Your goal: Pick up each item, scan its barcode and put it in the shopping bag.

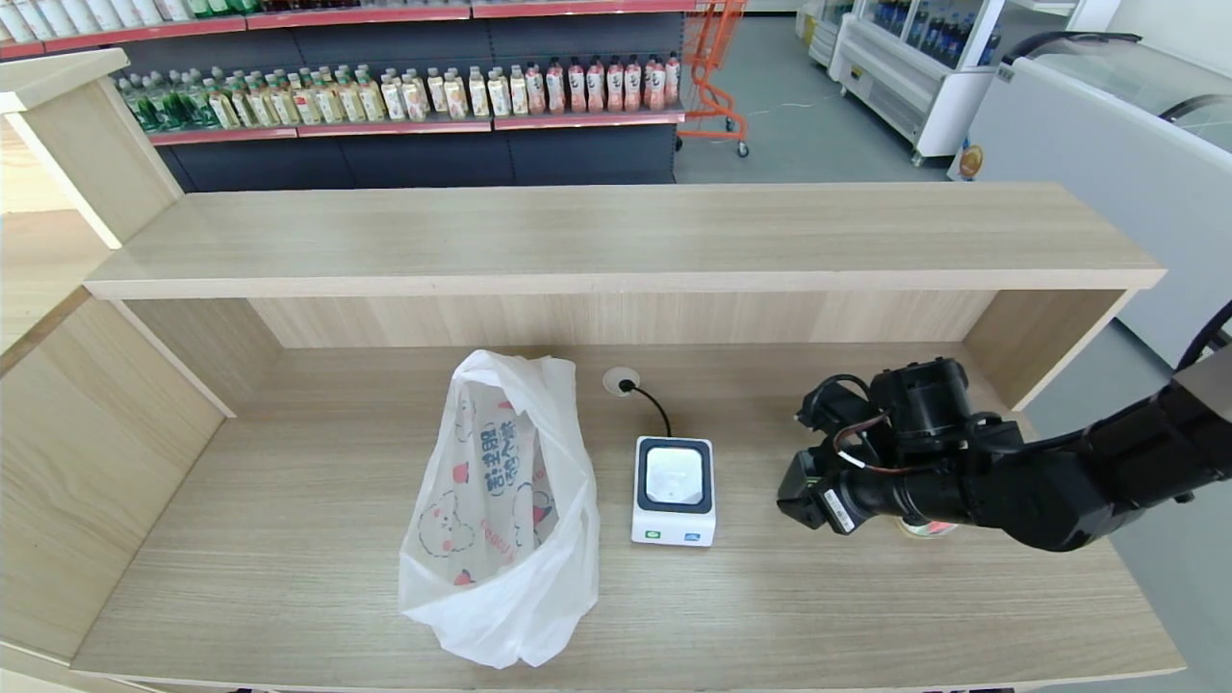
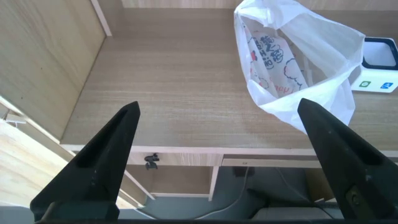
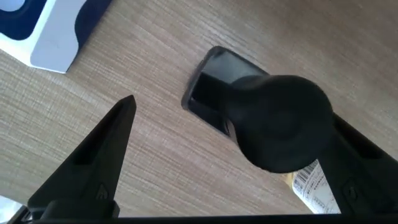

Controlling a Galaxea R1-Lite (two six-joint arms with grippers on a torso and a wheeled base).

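Shopping bag (image 1: 500, 577), of thin white plastic, stands upright on the wooden counter (image 1: 289, 577) with its mouth open upward. It is printed with cartoon figures in red and blue, showing through the plastic; whether anything lies inside it cannot be told. Just beside the bag, on the robot's right, sits the white scanner (image 1: 674, 491) with its dark window facing up, and a black cable (image 1: 654, 404) runs from it to a hole at the back of the counter.

Farther right, the right gripper (image 3: 233, 115) hangs low over the counter with its fingers spread wide. An item (image 3: 280, 124) with a dark rounded top and a barcode label stands between them, close against one finger.

The left gripper (image 2: 219, 106) is also spread wide, holding nothing, off the counter's near edge.
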